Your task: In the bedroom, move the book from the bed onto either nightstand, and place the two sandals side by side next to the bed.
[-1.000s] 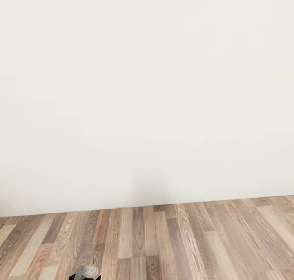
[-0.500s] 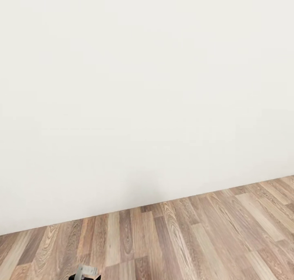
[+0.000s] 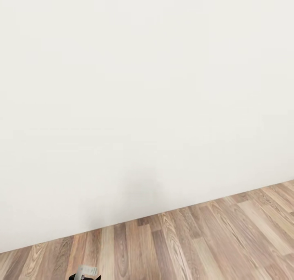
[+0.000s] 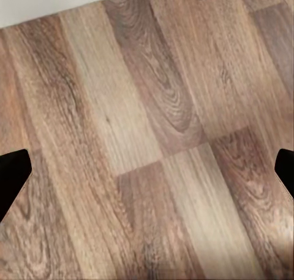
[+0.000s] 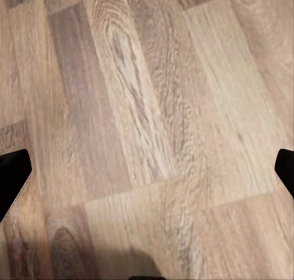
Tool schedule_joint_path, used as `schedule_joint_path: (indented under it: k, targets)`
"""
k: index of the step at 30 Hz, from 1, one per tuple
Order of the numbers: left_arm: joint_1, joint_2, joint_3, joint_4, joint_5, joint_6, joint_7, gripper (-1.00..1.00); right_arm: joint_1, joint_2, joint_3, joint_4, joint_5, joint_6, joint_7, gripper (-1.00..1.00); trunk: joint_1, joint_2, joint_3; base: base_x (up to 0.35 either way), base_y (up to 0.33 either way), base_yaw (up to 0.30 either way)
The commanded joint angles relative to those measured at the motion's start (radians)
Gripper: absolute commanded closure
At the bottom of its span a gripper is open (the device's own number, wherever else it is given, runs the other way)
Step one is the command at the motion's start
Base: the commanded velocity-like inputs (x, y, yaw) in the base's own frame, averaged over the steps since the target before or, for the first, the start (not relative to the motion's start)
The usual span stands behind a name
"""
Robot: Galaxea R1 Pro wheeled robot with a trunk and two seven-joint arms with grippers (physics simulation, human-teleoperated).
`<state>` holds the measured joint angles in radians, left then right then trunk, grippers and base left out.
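**Three cameras, one wall and floor**

The head camera faces a white wall [image 3: 147, 88] close ahead, its base running from 8 o'clock up to 3 o'clock, with wood-plank floor [image 3: 204, 239] below. Both wrist cameras look steeply down, close over that same floor [image 4: 153, 139] [image 5: 147, 121]; the left one catches the wall's foot [image 4: 55, 1].

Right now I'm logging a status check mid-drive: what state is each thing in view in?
left gripper: open, holding nothing, over the floor.
right gripper: open, holding nothing, over the floor.
wood-plank floor: bare where seen.
white wall: blank, close ahead.
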<state>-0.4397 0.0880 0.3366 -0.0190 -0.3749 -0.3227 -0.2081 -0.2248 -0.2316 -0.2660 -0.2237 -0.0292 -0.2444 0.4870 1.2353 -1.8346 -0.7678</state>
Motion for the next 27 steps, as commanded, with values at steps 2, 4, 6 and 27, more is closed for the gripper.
schedule_joint_path:
  k: [2, 4, 6, 27]
  targets:
    - [-0.001, 0.0, 0.009, 0.001, -0.007, -0.002, -0.004, -1.0, -0.001, 0.0, -0.005, 0.001, -0.003, -0.001, 0.007, -1.0, 0.0, 0.0, -0.001, 0.327, 0.0, 0.0]
    - [-0.001, 0.0, 0.009, 0.001, -0.007, -0.002, -0.004, -1.0, -0.001, 0.0, -0.005, 0.001, -0.003, -0.001, 0.007, -1.0, 0.0, 0.0, -0.001, 0.327, 0.0, 0.0]
    - [-0.001, 0.0, 0.009, 0.001, -0.007, -0.002, -0.004, -1.0, -0.001, 0.0, -0.005, 0.001, -0.003, -0.001, 0.007, -1.0, 0.0, 0.0, -0.001, 0.327, 0.0, 0.0]
    - [-0.001, 0.0, 0.009, 0.001, -0.007, -0.002, -0.004, -1.0, -0.001, 0.0, -0.005, 0.001, -0.003, -0.001, 0.007, -1.0, 0.0, 0.0, -0.001, 0.327, 0.0, 0.0]
